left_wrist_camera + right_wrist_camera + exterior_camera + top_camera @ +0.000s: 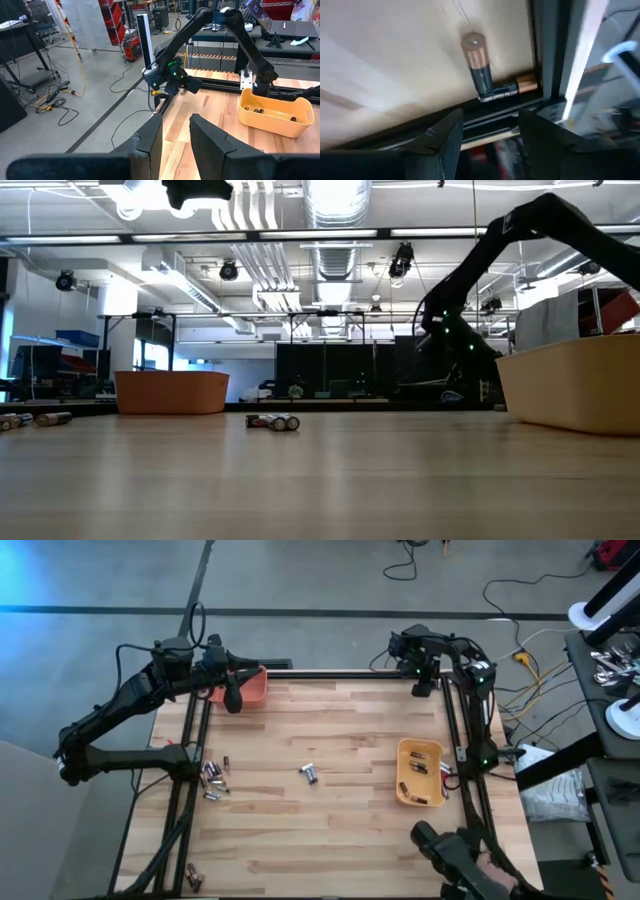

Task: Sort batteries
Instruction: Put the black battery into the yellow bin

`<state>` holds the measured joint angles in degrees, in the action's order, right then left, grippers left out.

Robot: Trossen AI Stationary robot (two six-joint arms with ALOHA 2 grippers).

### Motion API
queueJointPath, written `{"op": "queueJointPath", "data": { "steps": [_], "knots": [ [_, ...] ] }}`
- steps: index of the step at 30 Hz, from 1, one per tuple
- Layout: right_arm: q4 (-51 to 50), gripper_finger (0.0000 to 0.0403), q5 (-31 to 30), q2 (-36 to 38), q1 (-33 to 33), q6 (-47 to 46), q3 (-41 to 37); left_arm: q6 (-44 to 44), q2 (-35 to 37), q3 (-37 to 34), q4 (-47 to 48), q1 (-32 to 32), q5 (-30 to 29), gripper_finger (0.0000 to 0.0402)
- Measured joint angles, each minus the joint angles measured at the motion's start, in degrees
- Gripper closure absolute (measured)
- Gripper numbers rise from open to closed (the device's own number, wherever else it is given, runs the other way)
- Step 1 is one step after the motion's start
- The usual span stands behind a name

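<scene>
Two batteries (477,65) lie in the far corner of the desk, at the upper right of the high view. One has its copper end towards the right wrist camera. The other (507,89) lies across, tight against the black frame rail (550,50), and the two touch at one end. The right pincer (491,115) hangs just above them, its fingers apart and holding nothing.

More batteries are spread out: a pair (309,773) in the middle of the desk, a heap (212,778) at the left edge, and a few inside the yellow bin (402,780) at the right. The left pincer (176,117) waits near the orange bin (250,688) at the upper left, its fingers a little apart and empty.

The risk, I think, is the corner itself. The rail leaves little room for a finger beside the lying battery, so the pincer can hit the rail or catch both batteries together. A round battery can also roll away from a grasp that is not centred, perhaps off the edge.

The desk (340,830) is of light wooden planks with a black frame around it. The room behind is a big workshop with a grey floor, loose cables, ceiling lamps and pipes.
</scene>
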<state>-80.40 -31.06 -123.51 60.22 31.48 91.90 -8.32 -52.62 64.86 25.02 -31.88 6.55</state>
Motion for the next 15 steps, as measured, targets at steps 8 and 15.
{"op": "queueJointPath", "data": {
  "steps": [8,15],
  "knots": [
    [0.34,0.0234,-6.79,-2.15,0.08,10.2,-0.59,0.02,0.07,-0.01,0.48,0.0,0.0,0.0322],
    [-0.45,0.0258,-7.86,-4.94,-0.09,12.36,-0.94,0.63,0.07,-0.07,2.53,0.02,0.0,0.0322]
  ]
}}
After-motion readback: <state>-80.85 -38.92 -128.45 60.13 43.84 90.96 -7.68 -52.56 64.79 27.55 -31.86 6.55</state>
